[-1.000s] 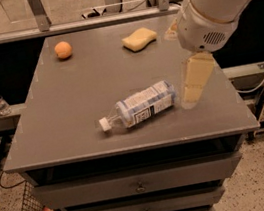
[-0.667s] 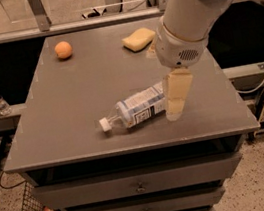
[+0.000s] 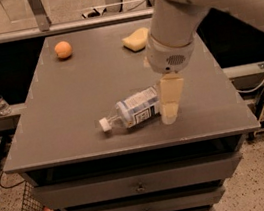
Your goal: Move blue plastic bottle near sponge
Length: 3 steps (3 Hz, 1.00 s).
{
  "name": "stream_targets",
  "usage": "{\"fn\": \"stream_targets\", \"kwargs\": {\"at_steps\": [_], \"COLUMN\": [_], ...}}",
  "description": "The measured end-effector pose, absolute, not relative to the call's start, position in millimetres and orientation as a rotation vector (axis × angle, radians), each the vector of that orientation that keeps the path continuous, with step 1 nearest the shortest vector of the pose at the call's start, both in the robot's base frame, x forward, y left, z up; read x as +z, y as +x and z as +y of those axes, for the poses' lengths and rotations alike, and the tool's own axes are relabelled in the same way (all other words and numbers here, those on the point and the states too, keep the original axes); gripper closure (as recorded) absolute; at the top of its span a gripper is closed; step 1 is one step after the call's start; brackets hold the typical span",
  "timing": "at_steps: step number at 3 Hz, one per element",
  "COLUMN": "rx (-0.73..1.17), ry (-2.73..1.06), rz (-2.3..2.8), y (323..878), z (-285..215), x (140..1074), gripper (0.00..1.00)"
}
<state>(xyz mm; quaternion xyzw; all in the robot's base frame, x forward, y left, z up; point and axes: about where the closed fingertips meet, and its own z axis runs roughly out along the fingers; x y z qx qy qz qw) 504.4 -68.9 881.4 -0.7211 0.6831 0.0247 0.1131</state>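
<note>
Starting at the left of the frame, there's a round orange fruit [image 3: 63,49] in the upper left corner of the flat grey bench [image 3: 63,119], which isn't our concern. Around the middle, a bit low, the blue plastic bottle [image 3: 134,110] lies on its side. It's clear, smooth plastic with a blue-and-white label wrapped round it, the white cap [image 3: 105,125] pointing lower left and the base end pointing right and a touch up, so its long axis runs nearly across the frame. Up from it, near the bench's far edge, sits the sponge [image 3: 135,40], a pale yellow soft block, well apart from the bottle. Just right of the bottle is the hand [image 3: 168,106], cream-coloured and boxy, hanging from the fat white arm right at the bottle's base end and overlapping it from this angle. It's wide open and not gripping anything. Our guess is that a round bottle rolls easily, so carrying it toward the top of the frame wants a proper hold across the body, not a nudge.
</note>
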Motion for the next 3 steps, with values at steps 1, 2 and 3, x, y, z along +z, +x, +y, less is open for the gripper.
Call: {"fn": "stream_targets", "kwargs": {"at_steps": [1, 2, 3], "rx": [0.109, 0.135, 0.11], "ry": [-2.167, -2.182, -2.156], "rz": [2.095, 2.142, 2.167], "y": [515.1, 522.7, 528.0], "z": [-72.4, -76.4, -83.1], "x": [852.7, 833.7, 831.7], "gripper": [0.0, 0.18, 0.41]}}
